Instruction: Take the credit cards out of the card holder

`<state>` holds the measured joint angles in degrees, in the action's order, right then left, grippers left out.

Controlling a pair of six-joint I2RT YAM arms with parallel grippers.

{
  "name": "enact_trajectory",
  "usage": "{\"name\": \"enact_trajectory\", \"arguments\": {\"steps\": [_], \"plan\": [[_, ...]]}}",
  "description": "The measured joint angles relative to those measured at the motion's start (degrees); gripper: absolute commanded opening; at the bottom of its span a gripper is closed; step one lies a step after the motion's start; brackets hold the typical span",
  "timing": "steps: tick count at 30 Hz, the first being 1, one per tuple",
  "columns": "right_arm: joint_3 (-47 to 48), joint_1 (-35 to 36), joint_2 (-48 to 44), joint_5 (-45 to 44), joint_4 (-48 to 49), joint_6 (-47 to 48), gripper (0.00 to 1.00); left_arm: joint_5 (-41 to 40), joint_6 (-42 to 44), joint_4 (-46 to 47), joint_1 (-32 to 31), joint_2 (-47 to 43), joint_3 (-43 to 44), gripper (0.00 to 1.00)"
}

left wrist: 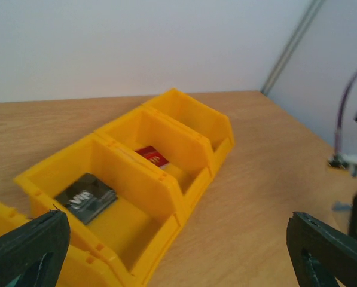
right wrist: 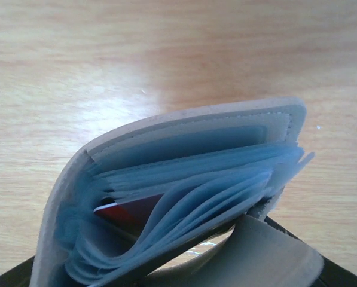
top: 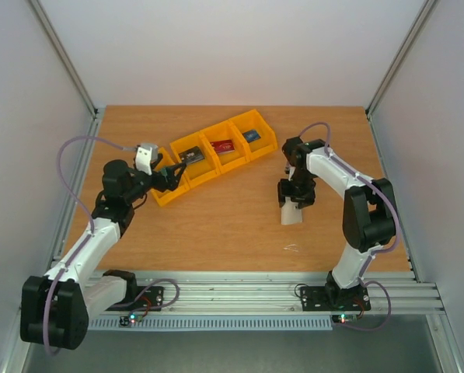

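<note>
Light wooden tabletop (top: 232, 233) between white walls (top: 216, 47) carries the scene. At its left, the left gripper (top: 167, 177) has its black fingers (left wrist: 29, 251) spread wide apart and hovers over the leftmost of a diagonal row of four yellow plastic bins (top: 230, 163). The second bin holds a dark grey-black card (left wrist: 85, 198) lying flat, the third a red card (left wrist: 151, 156), the fourth and farthest a blue card (top: 252, 135). Well apart from the row, near the table's middle, the right gripper (top: 295, 199) is clamped on the cream-beige bifold card holder (top: 291, 214), which hangs beneath it; whether the holder touches the wood cannot be told. Seen from the right wrist, the holder gapes, its pale blue-grey pocket sleeves (right wrist: 214, 173) fanned out, with one red-edged card (right wrist: 127, 210) tucked in a lower sleeve.
</note>
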<state>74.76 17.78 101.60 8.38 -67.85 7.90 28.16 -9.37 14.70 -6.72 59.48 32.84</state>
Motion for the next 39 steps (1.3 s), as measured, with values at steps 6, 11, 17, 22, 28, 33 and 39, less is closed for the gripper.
{"name": "enact_trajectory", "arguments": {"steps": [6,11,17,22,28,33,39], "plan": [[8.8,2.2,0.0,-0.7,-1.5,-0.2,0.62,2.8,3.8,-1.0,-6.6,2.8,0.6,0.99],[23.3,6.0,0.0,-2.3,-3.4,-0.7,0.62,8.0,6.6,-1.3,-12.8,9.5,4.8,0.99],[36.7,11.3,0.0,-4.0,-5.2,-2.1,0.61,15.6,7.4,0.7,-18.5,17.4,12.3,0.99],[47.4,16.2,0.8,-4.7,-5.9,-2.7,0.61,16.6,4.5,6.1,-21.4,21.6,16.1,0.99],[53.6,19.8,1.7,-4.9,-6.1,-2.7,0.61,16.5,-0.6,11.8,-22.0,22.8,17.1,0.89],[53.8,20.1,2.7,-5.0,-6.7,-2.4,0.61,14.1,-3.0,14.1,-21.9,22.6,17.1,0.87],[54.5,20.3,3.5,-5.0,-7.3,-2.1,0.61,7.3,-6.4,15.8,-21.9,22.5,17.1,0.69]]}}
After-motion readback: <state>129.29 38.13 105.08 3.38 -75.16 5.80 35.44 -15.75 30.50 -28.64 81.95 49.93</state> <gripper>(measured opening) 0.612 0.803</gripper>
